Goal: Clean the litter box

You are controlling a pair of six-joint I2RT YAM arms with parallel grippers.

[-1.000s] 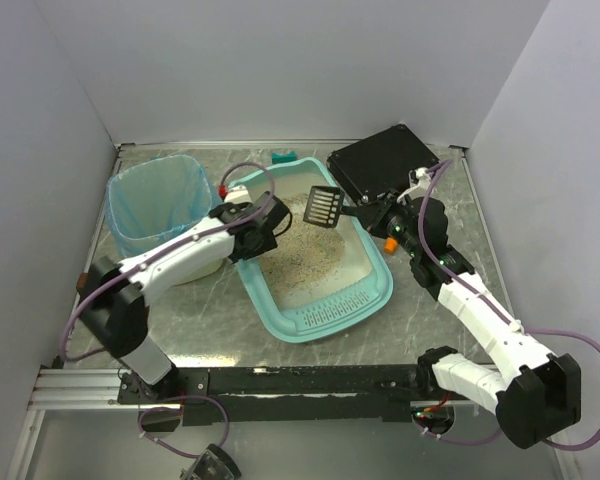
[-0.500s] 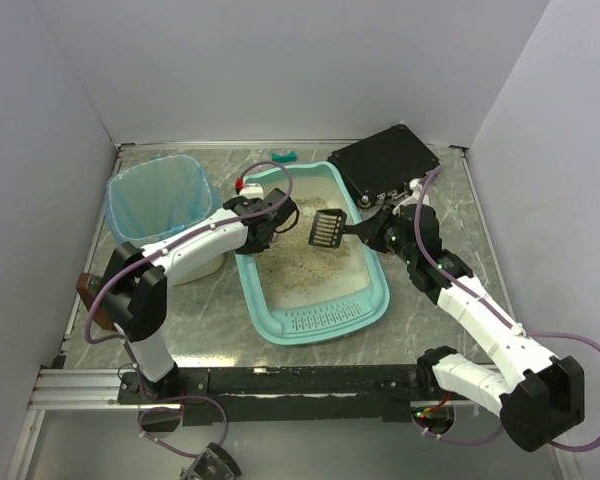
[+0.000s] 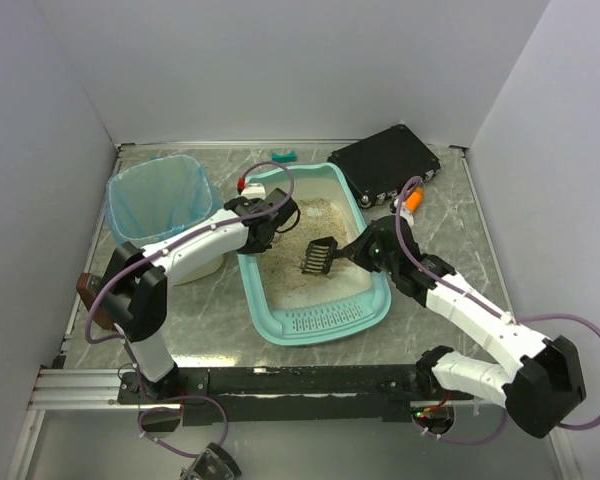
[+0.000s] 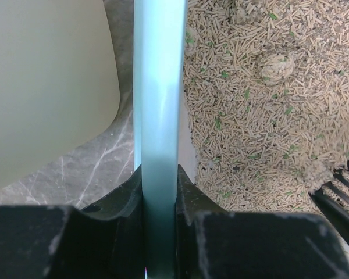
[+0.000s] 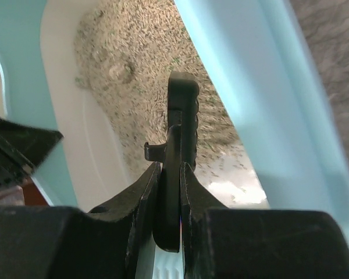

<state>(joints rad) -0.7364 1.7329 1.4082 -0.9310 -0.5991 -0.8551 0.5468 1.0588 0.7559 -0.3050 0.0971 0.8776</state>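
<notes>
The teal litter box (image 3: 280, 322) sits mid-table with beige pellet litter (image 3: 292, 283) inside. My left gripper (image 3: 272, 214) is shut on its left rim; the left wrist view shows the teal rim (image 4: 158, 104) pinched between the jaws of that gripper (image 4: 159, 174). My right gripper (image 3: 364, 250) is shut on the handle of a black slotted scoop (image 3: 318, 257), whose head tilts down into the litter. In the right wrist view the scoop (image 5: 183, 110) shows edge-on in the gripper (image 5: 170, 168). A clump (image 4: 277, 67) lies in the litter (image 4: 262, 128).
A white bin lined with a blue bag (image 3: 160, 205) stands just left of the box, and its wall (image 4: 46, 87) lies close to the gripped rim. A black case (image 3: 383, 160) lies at the back right, a small teal piece (image 3: 284, 156) at the back wall. Enclosure walls surround the table.
The left gripper closed onto the box's left rim. The right arm lowered the scoop from above the box down into the litter.
</notes>
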